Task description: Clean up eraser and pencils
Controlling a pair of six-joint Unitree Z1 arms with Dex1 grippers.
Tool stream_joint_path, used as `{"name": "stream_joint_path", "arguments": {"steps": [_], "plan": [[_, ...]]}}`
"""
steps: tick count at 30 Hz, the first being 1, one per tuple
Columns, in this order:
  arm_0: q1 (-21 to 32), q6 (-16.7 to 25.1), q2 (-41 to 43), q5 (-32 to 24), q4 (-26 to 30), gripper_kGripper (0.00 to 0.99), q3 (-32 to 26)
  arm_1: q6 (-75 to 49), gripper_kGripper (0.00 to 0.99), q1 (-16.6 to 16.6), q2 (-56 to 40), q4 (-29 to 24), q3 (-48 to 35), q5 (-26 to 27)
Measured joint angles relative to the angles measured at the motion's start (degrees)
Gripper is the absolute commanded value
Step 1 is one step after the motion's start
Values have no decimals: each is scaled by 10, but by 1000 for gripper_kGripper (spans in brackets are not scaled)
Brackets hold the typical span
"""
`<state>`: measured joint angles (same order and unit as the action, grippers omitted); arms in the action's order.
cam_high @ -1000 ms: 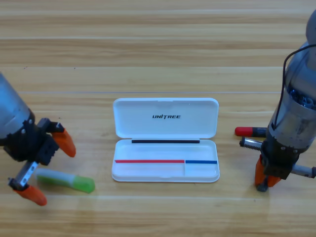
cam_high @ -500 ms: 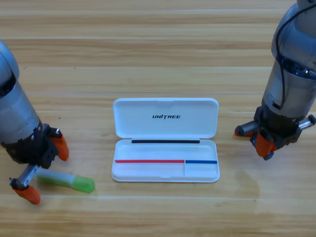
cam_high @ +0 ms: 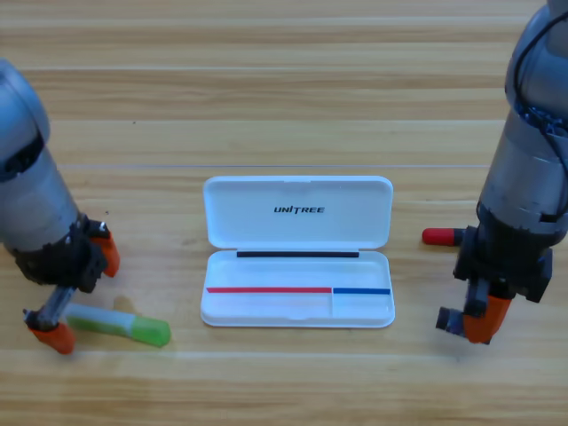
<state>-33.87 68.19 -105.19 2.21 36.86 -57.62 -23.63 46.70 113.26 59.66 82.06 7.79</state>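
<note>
The open white hinged plastic case (cam_high: 297, 251) was located at the centre of the frame on the wooden table (cam_high: 266, 89), with its lid laid back toward the top of the frame and its tray toward the bottom; its position was unchanged from the earlier frames.

The left gripper (cam_high: 82, 288) was seen at the lower left of the frame, at the pale end of the translucent bright green pencil (cam_high: 120, 324), which lay flat on the table to the left of the case, where it had lain before. The orange jaws were held apart, one above the pencil's pale end and one just below it, and the gap between them was about as wide as one second earlier. No contact with the pencil could be confirmed.

The right gripper (cam_high: 475, 318) was seen at the lower right of the frame, to the right of the case. Half a second earlier it had stood over the red-capped pencil; it was now nearer the bottom of the frame. A small dark grey-black rectangular eraser (cam_high: 450, 320) was seen at the left side of its orange jaw tip, apparently clamped between the jaws.

The red-capped pencil with a black barrel (cam_high: 444, 236) lay to the right of the case, with only its red end and a short length of barrel visible; the remainder was hidden behind the right arm.
</note>
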Motion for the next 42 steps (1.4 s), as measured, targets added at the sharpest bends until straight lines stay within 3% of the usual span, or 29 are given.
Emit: {"name": "stream_joint_path", "arguments": {"steps": [9,17,24,42], "plan": [[-22,-20,-30,8,-7,976,-15,-138,0,17,-14,19,31,-1],[-38,-31,-42,10,-12,976,-22,-152,0,52,-3,49,119,-40],[-43,-39,-42,10,-13,974,-23,-172,0,64,52,51,159,-47],[-44,-47,-42,0,0,750,-28,-195,0,67,125,51,199,-54]]}}
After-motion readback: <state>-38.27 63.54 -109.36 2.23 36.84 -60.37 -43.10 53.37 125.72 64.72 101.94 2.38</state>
